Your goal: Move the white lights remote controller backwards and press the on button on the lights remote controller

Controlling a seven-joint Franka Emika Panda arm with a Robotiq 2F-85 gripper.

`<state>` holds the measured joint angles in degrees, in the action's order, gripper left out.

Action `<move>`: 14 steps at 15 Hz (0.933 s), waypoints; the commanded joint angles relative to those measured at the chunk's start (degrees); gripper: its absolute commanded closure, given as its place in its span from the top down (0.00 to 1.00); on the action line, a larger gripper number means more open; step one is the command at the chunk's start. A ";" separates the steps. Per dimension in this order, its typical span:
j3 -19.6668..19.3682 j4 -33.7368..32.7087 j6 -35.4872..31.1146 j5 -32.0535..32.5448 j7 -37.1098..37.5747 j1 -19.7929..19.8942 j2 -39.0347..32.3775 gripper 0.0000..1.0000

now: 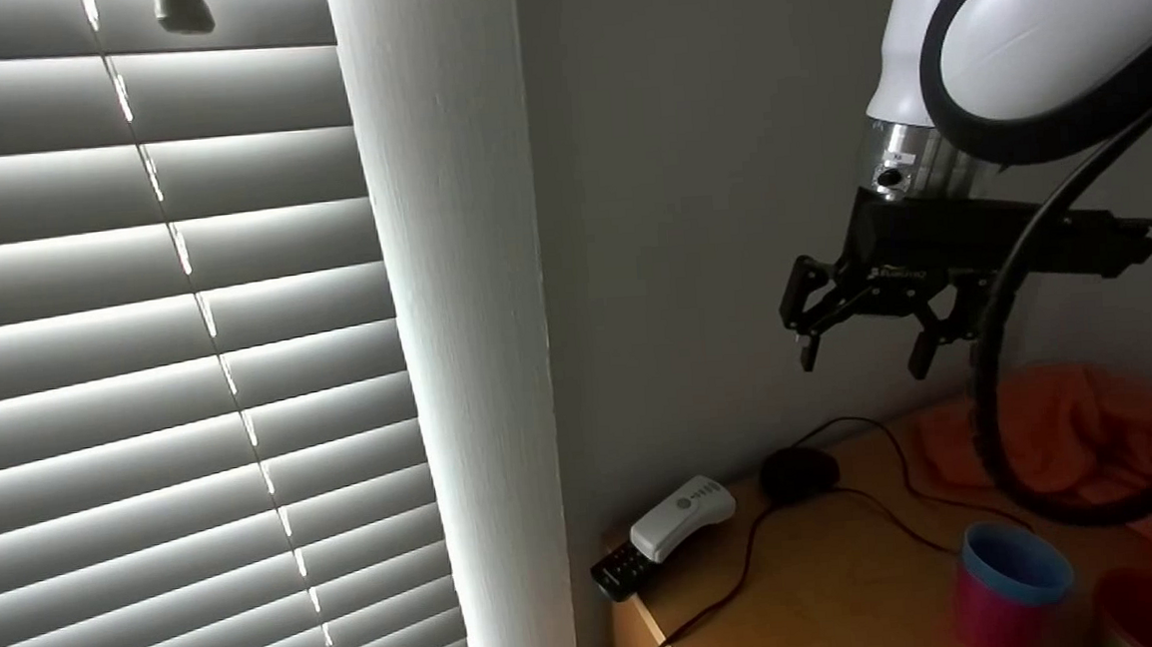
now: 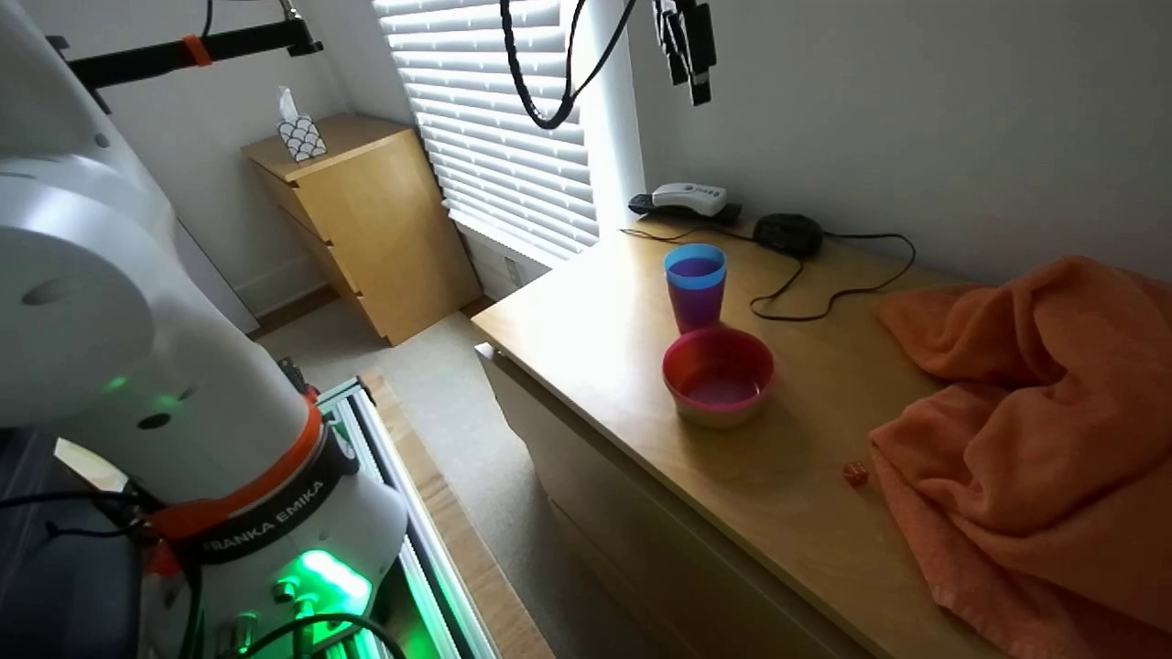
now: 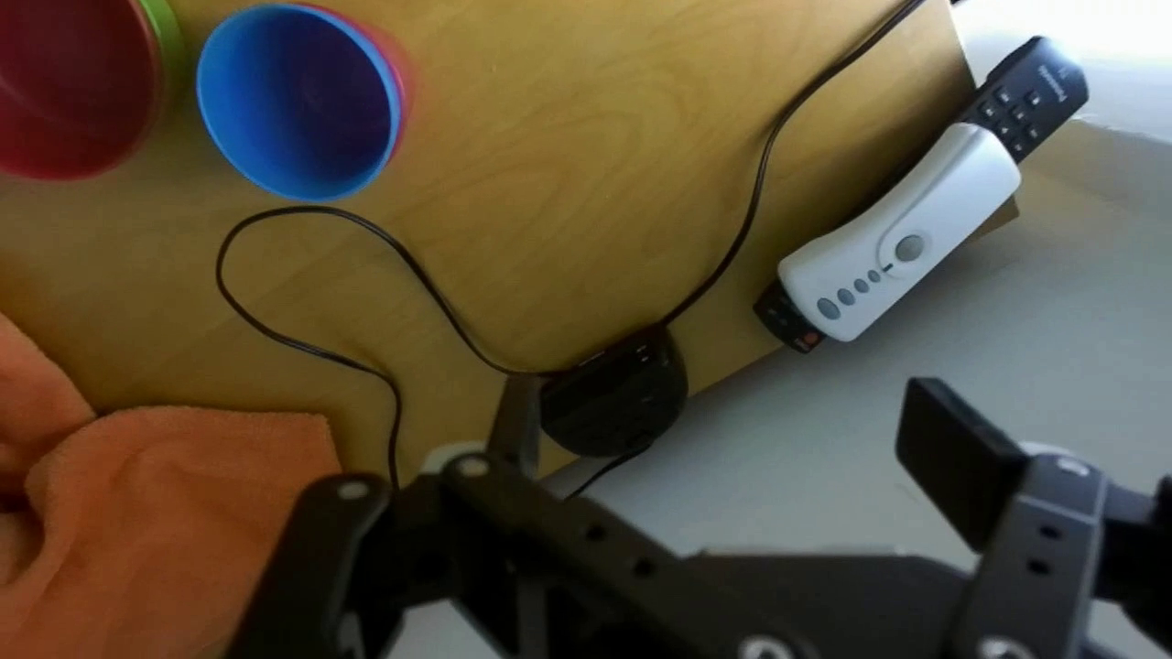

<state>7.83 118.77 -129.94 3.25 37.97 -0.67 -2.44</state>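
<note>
Gripper: we see its fingers apart, higher than the black remote.
White remote: lying on the black remote, hiding its middle from us.
Red bowl: well apart from the black remote, cut off in our wrist view.

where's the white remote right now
In the wrist view, the white remote is at the right, lying on top of the black remote, with the rounded black device to its lower left.
</note>
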 commanded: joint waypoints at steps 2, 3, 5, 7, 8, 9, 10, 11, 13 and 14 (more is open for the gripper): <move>-1.56 -0.05 0.14 -0.10 -0.10 -1.62 0.41 1.00; -1.43 -1.39 0.45 -0.19 2.09 -1.95 -1.20 1.00; -1.06 -4.00 -0.27 -0.22 4.64 -2.98 -4.70 1.00; -0.97 -6.92 0.20 -0.28 7.22 -4.46 -8.46 1.00; -1.22 -8.65 0.12 -0.01 9.41 -5.35 -10.66 1.00; -1.64 -10.07 0.04 -0.20 11.94 -6.09 -12.37 1.00; -2.22 -11.28 -0.46 0.19 14.63 -6.86 -14.02 1.00; -2.65 -12.43 -0.66 -0.10 16.36 -7.42 -15.45 1.00; -3.50 -14.69 -0.39 -1.50 19.47 -8.10 -18.40 1.00; -3.69 -15.53 -0.70 -2.49 20.27 -8.11 -19.73 1.00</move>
<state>6.11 106.96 -130.20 2.96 54.50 -7.20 -17.74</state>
